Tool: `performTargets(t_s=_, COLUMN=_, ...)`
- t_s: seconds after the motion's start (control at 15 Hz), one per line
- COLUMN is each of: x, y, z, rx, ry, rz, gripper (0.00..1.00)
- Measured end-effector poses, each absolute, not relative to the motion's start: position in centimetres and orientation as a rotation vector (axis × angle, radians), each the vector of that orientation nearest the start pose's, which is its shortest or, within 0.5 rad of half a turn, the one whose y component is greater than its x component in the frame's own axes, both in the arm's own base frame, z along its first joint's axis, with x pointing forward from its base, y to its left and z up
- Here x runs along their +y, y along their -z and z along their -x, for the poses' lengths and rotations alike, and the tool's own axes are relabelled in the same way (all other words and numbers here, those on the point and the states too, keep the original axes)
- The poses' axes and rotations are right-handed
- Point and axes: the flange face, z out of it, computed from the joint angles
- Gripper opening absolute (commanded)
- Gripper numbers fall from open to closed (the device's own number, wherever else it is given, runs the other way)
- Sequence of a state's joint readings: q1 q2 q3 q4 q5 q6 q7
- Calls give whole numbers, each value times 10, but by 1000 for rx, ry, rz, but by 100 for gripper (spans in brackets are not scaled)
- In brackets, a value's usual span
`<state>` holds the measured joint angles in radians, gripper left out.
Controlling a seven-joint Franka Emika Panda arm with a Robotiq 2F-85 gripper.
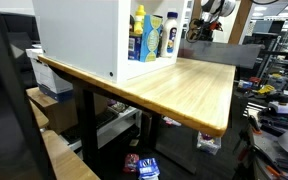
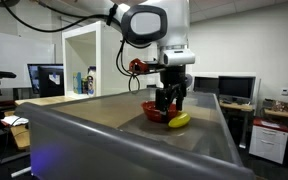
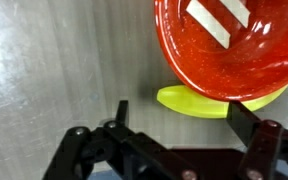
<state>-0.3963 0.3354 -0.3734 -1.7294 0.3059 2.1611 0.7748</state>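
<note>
A red bowl [image 3: 224, 50] fills the upper right of the wrist view, with white streaks on its inside. A yellow-green banana-shaped thing [image 3: 199, 102] lies on the grey table, partly hidden by the bowl's near rim. My gripper [image 3: 184, 118] is open, its two dark fingers [image 3: 121, 112] standing wide near the yellow thing and holding nothing. In an exterior view the gripper [image 2: 167, 100] hangs just over the red bowl [image 2: 152, 112] and the yellow thing [image 2: 180, 120].
A white open cabinet [image 1: 79, 35] stands on the wooden table [image 1: 184, 90] with yellow and blue bottles [image 1: 144, 35] inside. Desks with monitors [image 2: 239, 88] stand behind. Boxes and clutter lie on the floor [image 1: 139, 165] below the table's edge.
</note>
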Motion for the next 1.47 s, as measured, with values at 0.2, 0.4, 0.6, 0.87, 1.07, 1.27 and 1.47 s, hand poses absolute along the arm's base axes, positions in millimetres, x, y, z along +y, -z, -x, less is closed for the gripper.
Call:
performTargets(t_s=0.2, x=-431, y=-406, z=-497, rx=2233, ry=189, rz=2012, gripper=100)
performTargets(t_s=0.4, x=-430, y=-405, z=-499, rx=2244, ry=187, rz=2025, gripper=100)
performTargets(t_s=0.6, x=-426, y=-405, z=-502, rx=2247, ry=185, rz=2042, gripper=100)
performTargets(t_s=0.87, x=-422, y=-408, z=-507, rx=2231, ry=174, rz=2051, gripper=100)
performTargets(t_s=1.07, x=-417, y=-408, z=-510, rx=2208, ry=156, rz=2071, gripper=100)
performTargets(t_s=1.27, x=-412, y=-408, z=-513, rx=2170, ry=130, rz=2108, gripper=100)
performTargets(t_s=1.47, x=-405, y=-404, z=-517, rx=2136, ry=103, rz=2141, gripper=100)
